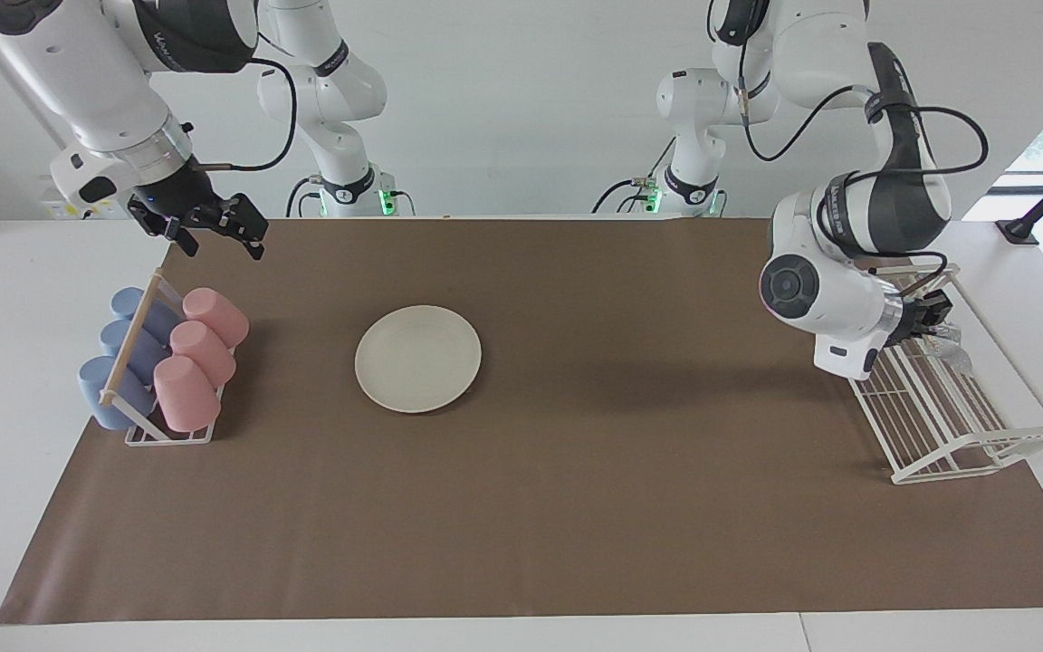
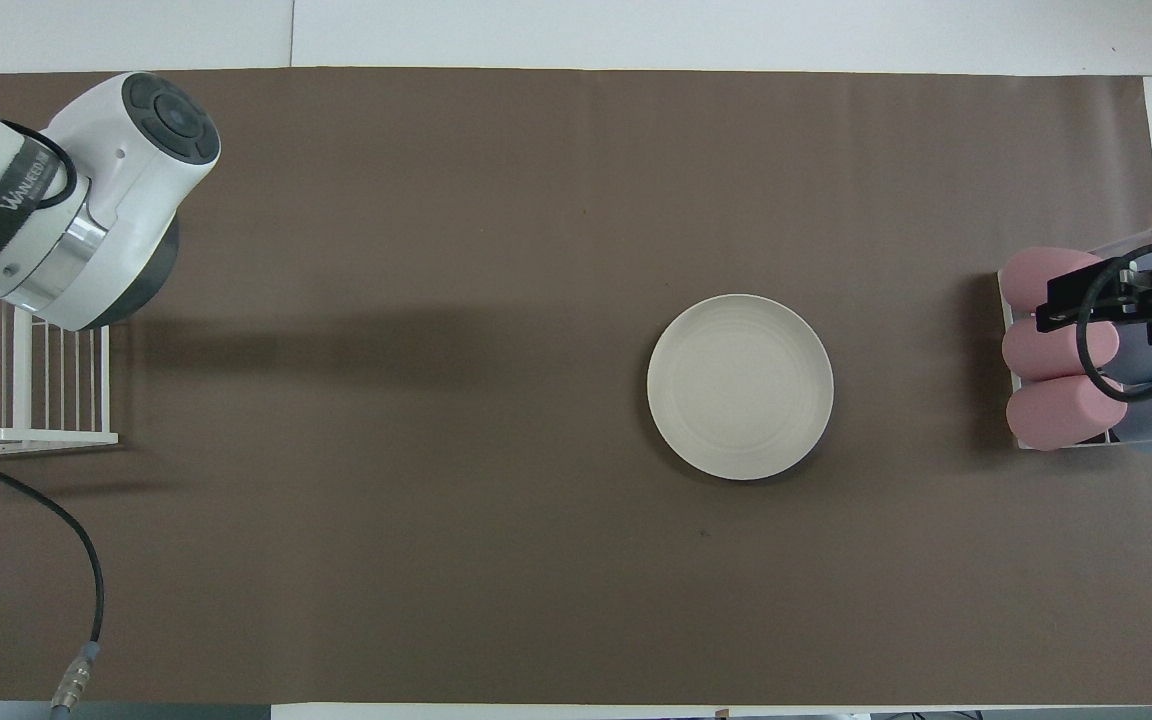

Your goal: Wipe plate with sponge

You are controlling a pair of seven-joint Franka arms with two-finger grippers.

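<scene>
Down in the white wire rack [image 1: 938,407], well apart from the plate [image 1: 418,358], the left gripper [image 1: 933,321], fingers unreadable, is at a silvery sponge [image 1: 954,349], likely light, squashy and best pinched mid-wad, while the open right gripper [image 1: 214,226] is waiting over the cup rack [image 1: 164,367].

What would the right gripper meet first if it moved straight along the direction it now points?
Probably the pink cups in their rack: the right gripper points down above them, though depth is uncertain.

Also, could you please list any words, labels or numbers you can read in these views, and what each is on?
"WANFEDI...", last letters unclear: black band on the left arm.
Same band on the left arm in the facing view: too blurred to read.
Band on the right arm: too blurred.
No other text.
</scene>
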